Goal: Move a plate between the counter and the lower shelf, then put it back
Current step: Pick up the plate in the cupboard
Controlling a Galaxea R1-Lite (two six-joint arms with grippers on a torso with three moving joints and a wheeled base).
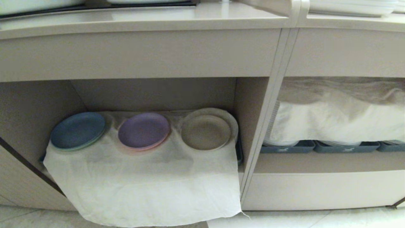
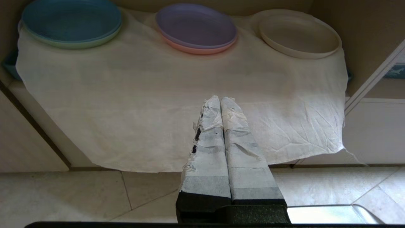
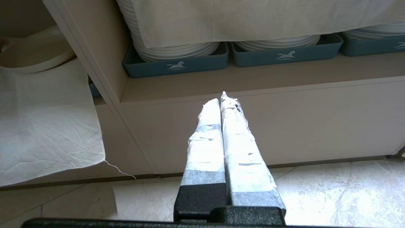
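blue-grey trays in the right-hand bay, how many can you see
3 in the head view: left tray, middle tray, right tray, side by side under the white cloth; more may continue out of frame.

I am seeing a blue plate [image 1: 77,130] sitting far left and a purple plate [image 1: 144,130] lying beside it; white stacked plates [image 3: 172,50] are resting in dark trays [image 1: 346,146] right.
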